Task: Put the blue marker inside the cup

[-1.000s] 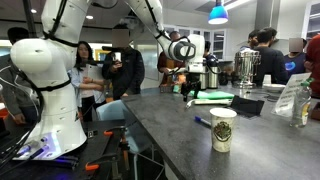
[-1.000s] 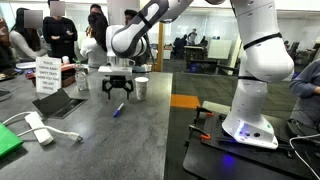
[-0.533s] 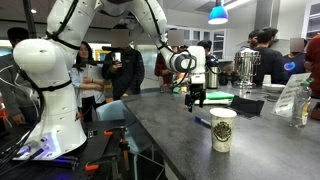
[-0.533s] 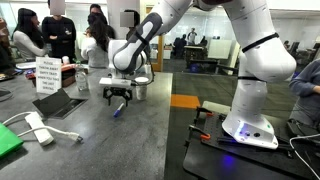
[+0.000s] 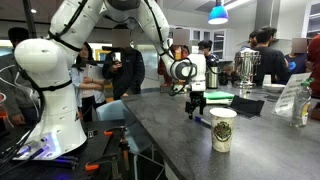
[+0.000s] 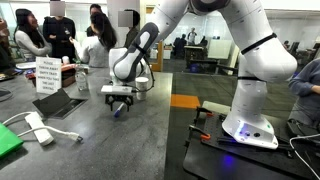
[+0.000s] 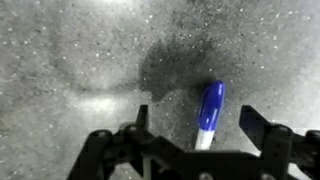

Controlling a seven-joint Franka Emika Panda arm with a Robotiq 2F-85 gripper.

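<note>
The blue marker [image 7: 208, 112] lies flat on the grey speckled counter [image 7: 70, 60]. In the wrist view it is almost upright in the picture and leans a little to the right, and its near end is paler and goes under the body of the tool. The gripper [image 7: 196, 113] hangs just above it with the jaws spread wide and holds nothing. One of the fingers [image 7: 142, 116] stands to the left of the marker and the second one to the right, and the marker is nearer to the right one. Some bare counter shows on both sides of the marker, so neither finger touches it. In an exterior view the gripper [image 5: 197, 110] points straight down at the counter, very low, and the blue marker [image 5: 204, 123] shows beside it. The cup [image 5: 222, 130] stands upright to the right of it and a little nearer, close by but apart, with its dark round emblem turned toward the camera. Far behind, at the back of the counter, stand steel urns [image 5: 245, 68]. In an exterior view from the opposite side the marker shows just below the gripper; a white sign [image 6: 46, 75] stands on the far left of the counter.
</note>
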